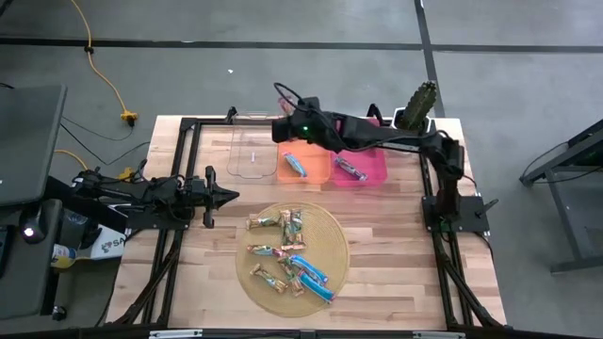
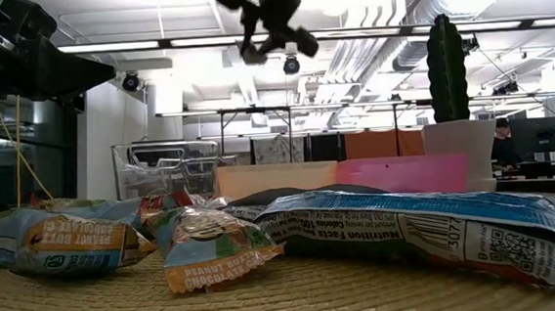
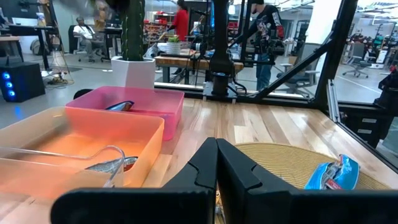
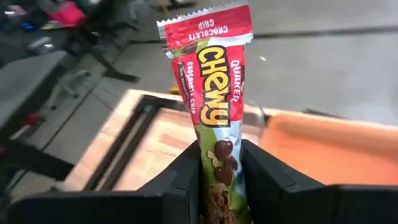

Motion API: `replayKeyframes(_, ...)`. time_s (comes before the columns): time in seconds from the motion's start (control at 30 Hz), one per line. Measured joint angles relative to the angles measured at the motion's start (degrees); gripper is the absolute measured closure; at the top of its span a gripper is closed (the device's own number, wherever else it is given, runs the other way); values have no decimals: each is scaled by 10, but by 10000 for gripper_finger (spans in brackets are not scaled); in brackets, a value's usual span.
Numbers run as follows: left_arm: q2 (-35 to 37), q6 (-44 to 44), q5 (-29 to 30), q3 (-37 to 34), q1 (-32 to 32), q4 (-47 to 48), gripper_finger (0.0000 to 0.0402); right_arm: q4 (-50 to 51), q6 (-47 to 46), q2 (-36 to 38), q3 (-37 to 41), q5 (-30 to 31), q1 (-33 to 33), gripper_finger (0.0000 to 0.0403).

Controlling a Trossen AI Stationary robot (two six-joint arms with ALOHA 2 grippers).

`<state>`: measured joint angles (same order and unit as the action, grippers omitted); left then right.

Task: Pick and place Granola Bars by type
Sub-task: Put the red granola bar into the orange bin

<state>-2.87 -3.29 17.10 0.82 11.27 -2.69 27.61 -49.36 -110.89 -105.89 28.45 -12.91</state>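
The right gripper is clamped on a red-and-green Chewy bar, the wrapper standing upright between the two dark fingers; we read this end-on hold as a means of keeping the bar clear of the bin walls when it is lowered. In the high view the same gripper sits over the far side of the table, at the junction of the clear bin and the orange bin, so we judge the bar to be in transit toward a bin of its own type. The orange bin already holds a blue bar, and the pink bin a dark one, which suggests one type per bin. The left gripper waits with fingers pressed together beside the woven mat, where the remaining granola bars lie in a loose heap. The right wrist view shows best what is gripped; from above the bar's end sticks out past the gripper. The low view alone shows the printed wrappers of the heap at close range and the right gripper raised well above the bins. The left wrist view adds a potted cactus behind the pink bin and people in the room beyond.
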Motion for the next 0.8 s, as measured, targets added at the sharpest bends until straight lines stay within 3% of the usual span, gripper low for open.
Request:
replayKeyframes(0.5,0,0,0,0,0,0,401,188,-46,-64,0,-20,-37,316)
replayKeyframes(0.8,0,0,0,0,0,0,401,199,-45,-107,0,-57,-40,316)
